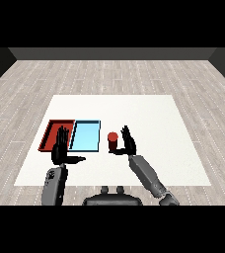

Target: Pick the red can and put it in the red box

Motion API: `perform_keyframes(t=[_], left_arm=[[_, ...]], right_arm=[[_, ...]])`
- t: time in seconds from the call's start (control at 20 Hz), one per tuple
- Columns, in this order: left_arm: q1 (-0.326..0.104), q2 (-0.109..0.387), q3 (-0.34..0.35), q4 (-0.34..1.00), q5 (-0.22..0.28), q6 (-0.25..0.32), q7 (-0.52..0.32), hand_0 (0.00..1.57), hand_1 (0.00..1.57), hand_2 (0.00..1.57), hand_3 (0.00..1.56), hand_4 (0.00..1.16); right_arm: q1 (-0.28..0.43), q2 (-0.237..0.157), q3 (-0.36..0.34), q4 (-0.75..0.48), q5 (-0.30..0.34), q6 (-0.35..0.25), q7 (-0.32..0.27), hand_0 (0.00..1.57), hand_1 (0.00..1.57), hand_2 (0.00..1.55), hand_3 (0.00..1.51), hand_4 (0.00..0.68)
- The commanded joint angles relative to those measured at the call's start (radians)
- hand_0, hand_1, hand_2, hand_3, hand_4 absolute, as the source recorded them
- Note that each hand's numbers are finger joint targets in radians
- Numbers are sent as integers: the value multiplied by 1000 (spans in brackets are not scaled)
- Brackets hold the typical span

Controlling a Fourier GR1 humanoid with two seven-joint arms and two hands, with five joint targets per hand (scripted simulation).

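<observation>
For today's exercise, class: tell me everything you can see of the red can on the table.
The red can is a small upright cylinder, plain red with a darker shaded side and a flat round top. It stands on the white table, just right of the light blue tray and outside both trays. The right hand is at its right side, fingers up beside it; whether they touch the can cannot be told.
</observation>
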Motion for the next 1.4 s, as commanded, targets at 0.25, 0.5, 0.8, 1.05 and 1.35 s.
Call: perform_keyframes(t=[0.25, 0.5, 0.8, 1.05, 1.35], left_arm=[[54, -2, -22, -85, -2, -3, 10, 0, 0, 0, 0, 0], [-46, -3, 1, -6, 5, 16, 15, 0, 0, 0, 0, 0], [60, 39, 17, -69, 28, -51, -7, 0, 0, 0, 0, 0], [27, 6, 4, -104, 32, 4, 73, 0, 0, 0, 0, 0], [-3, 32, 31, -26, 38, -34, 7, 0, 0, 0, 0, 0]], right_arm=[[-63, 0, 51, 97, -54, -2, -20, 0, 0, 0, 0, 0], [-73, 0, 107, 139, -138, -43, -68, 0, 0, 0, 0, 0], [-160, 0, 86, 222, -171, -13, -57, 0, 0, 0, 0, 0], [-152, 0, 115, 246, -181, -39, -100, 0, 0, 0, 0, 0], [-216, 0, 210, 245, -307, -74, -77, 0, 0, 0, 0, 0]])
